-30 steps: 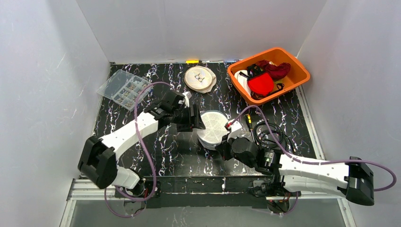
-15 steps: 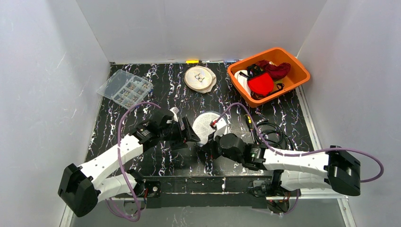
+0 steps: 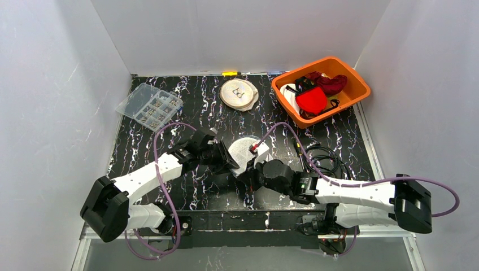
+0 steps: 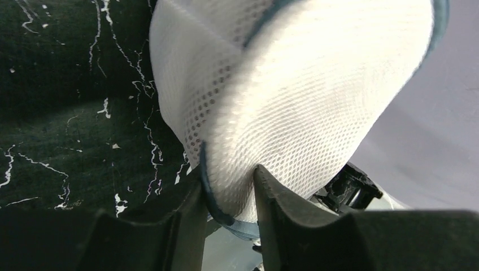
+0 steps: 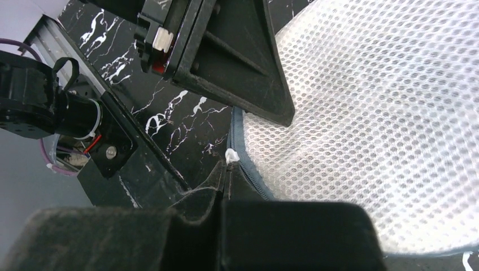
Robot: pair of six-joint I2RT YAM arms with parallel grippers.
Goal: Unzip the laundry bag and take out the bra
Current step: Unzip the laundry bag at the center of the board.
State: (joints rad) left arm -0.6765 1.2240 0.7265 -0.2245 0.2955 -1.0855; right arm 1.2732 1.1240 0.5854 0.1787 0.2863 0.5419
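- A clear plastic compartment box [image 3: 149, 106] lies at the far left of the black marbled table [image 3: 192, 189], well apart from both arms.
- The left gripper [image 3: 229, 162] reaches in from the left to the table's middle. Its fingers [image 4: 277, 214] pinch the near left rim of the laundry bag [image 3: 247, 151], with mesh and blue-grey trim squeezed between them.
- The laundry bag is round, of white mesh, and sits near the middle of the table between the two grippers. It is tilted up on edge, its flat face turned to the overhead camera. Its contents do not show through the mesh.
- A second round mesh bag [image 3: 239, 93] lies flat at the back edge, apart from the first.
- The right gripper [image 5: 226, 169] comes in from the right and meets the laundry bag's lower edge. Its jaws are pressed together at the zip trim [image 5: 248, 169], and a small white tab [image 5: 229, 153] shows just at their tips. Whether the tab is caught between them I cannot tell.
- A coil of black cable [image 3: 325, 161] lies on the table just right of the bag, beside the right arm.
- An orange bin [image 3: 338, 109] stands at the far right corner, holding a red garment [image 3: 312, 100] among other dark and white pieces.
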